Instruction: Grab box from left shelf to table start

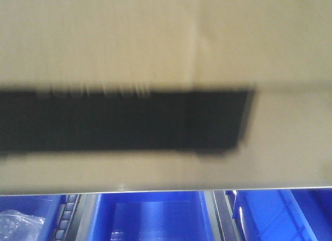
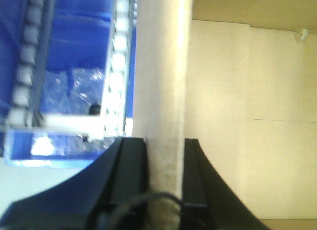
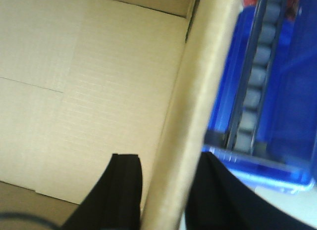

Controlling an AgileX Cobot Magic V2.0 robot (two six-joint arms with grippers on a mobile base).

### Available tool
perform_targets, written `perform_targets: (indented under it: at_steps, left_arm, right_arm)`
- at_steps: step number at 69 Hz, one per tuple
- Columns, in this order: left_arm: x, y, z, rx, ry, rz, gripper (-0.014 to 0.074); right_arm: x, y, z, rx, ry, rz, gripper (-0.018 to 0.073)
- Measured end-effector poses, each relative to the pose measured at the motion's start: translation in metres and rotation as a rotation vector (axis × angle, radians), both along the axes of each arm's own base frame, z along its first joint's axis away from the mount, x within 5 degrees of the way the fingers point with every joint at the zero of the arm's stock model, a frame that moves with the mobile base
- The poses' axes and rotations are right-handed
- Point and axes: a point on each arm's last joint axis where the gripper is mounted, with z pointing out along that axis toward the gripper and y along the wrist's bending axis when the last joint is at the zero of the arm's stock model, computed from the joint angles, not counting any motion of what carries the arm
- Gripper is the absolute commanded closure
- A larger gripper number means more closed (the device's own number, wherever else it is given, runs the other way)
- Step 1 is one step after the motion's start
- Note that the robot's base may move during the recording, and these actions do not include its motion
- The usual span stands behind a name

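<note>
Exterior front-facing view. Item: box (image 1: 166,44), brown corrugated cardboard, filling the upper three quarters of the frame from side to side, blurred. Its near face carries a broad black panel (image 1: 124,122) with a squared-off right end. A row of pale lettering (image 1: 93,90) runs along the panel's top edge, too smeared to read. The box's lower edge runs level across the frame; what carries it from below cannot be told.

Left wrist view. One upright cardboard wall of the box (image 2: 163,81) runs up the middle, with the bare inner faces to its right. The left gripper (image 2: 162,143) pinches this wall, one black finger (image 2: 131,175) flat against the outer side, the other against the inner side.

Right wrist view. A tilted wall of the box (image 3: 193,116) divides the frame, interior to the left. The right gripper (image 3: 166,161) pinches it, one finger (image 3: 124,185) inside the box, the other outside.

Surroundings: the left shelf (image 1: 223,215) stands just behind and below the box. Blue bins (image 1: 150,215) sit side by side beneath the box's lower edge, a roller track (image 1: 67,215) between two of them. A crumpled clear plastic bag (image 1: 18,223) lies in the leftmost bin. Both wrist views show rollers and blue plastic just beyond the gripped walls.
</note>
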Motion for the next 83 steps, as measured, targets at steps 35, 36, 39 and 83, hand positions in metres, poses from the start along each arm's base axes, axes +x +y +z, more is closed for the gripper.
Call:
perform_targets:
  at_steps: [35, 36, 39, 83]
  left_arm:
    - [-0.080, -0.002, 0.004, -0.093, -0.226, -0.032, 0.0694]
    - [-0.082, -0.002, 0.004, -0.096, -0.233, -0.034, 0.0694]
    - [-0.088, -0.002, 0.006, -0.102, -0.252, -0.038, 0.0694]
    - [-0.110, -0.002, 0.011, -0.113, -0.326, -0.052, 0.0700]
  right_arm:
    - [-0.107, -0.033, 0.024, 0.125, -0.273, -0.013, 0.0491]
    - [-0.109, -0.033, 0.025, 0.128, -0.281, -0.012, 0.0491]
    - [-0.117, -0.036, 0.028, 0.140, -0.307, -0.011, 0.0491]
    - [-0.139, -0.041, 0.033, 0.174, -0.367, -0.004, 0.0491]
